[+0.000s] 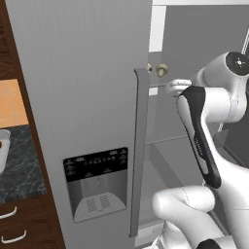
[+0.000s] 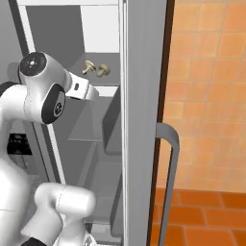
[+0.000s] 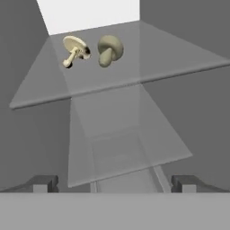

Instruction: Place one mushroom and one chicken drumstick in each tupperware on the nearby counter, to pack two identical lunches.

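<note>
In the left base view a grey fridge door (image 1: 82, 112) with a long vertical handle (image 1: 139, 151) and a dispenser panel (image 1: 96, 182) stands in front. Past its right edge, two mushrooms (image 1: 159, 69) lie on a shelf inside the open fridge, and the white arm reaches toward them. At the far left the dark speckled bench (image 1: 19, 163) sits over brown cabinets, with a pale container (image 1: 3, 148) at its left edge.

In the right base view the arm's wrist points into the fridge, just below the glass shelf (image 2: 103, 79) that carries the two mushrooms, a pale tan one (image 2: 89, 67) and an olive one (image 2: 103, 70), side by side near the shelf's back edge.

In the hand view the end effector (image 3: 116, 183) is released, its fingertips (image 3: 42, 183) wide apart with nothing between them. The tan mushroom and the olive one lie near the shelf's back edge, well apart from the fingertips.
</note>
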Robot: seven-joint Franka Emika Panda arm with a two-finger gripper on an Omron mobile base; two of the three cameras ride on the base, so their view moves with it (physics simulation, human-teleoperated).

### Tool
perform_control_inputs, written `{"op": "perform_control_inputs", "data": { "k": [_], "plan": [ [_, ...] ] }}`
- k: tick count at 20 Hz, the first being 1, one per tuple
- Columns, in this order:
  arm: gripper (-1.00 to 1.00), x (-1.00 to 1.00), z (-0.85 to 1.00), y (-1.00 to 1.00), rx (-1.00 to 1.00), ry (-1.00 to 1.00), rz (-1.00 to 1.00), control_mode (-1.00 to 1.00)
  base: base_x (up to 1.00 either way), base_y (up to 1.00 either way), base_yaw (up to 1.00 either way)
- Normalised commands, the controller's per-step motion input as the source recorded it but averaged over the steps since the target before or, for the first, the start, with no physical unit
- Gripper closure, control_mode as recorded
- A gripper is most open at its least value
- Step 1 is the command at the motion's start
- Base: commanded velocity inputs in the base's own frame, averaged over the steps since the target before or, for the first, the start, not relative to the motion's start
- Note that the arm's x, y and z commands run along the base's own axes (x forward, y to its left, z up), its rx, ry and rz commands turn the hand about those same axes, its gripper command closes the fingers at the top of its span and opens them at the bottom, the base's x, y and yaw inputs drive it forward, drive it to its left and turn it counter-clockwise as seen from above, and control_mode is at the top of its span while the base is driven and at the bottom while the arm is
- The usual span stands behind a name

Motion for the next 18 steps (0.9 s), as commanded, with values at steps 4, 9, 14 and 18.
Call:
{"op": "perform_control_inputs", "data": {
  "k": [4, 9, 14, 18],
  "plan": [
    [-1.0, 0.48, 0.33, 0.0, 0.03, -0.04, 0.0, -1.0, 0.0, 0.0, 0.0],
    [-1.0, 0.7, 0.01, -0.02, 0.0, 0.07, 0.0, -1.0, 0.0, 0.0, 0.0],
    [-1.0, 0.7, 0.0, -0.12, 0.0, 0.06, 0.06, -1.0, 0.0, 0.0, 0.0],
    [-1.0, 0.7, 0.0, -0.03, 0.0, 0.04, 0.12, -1.0, 0.0, 0.0, 0.0]
  ]
}}
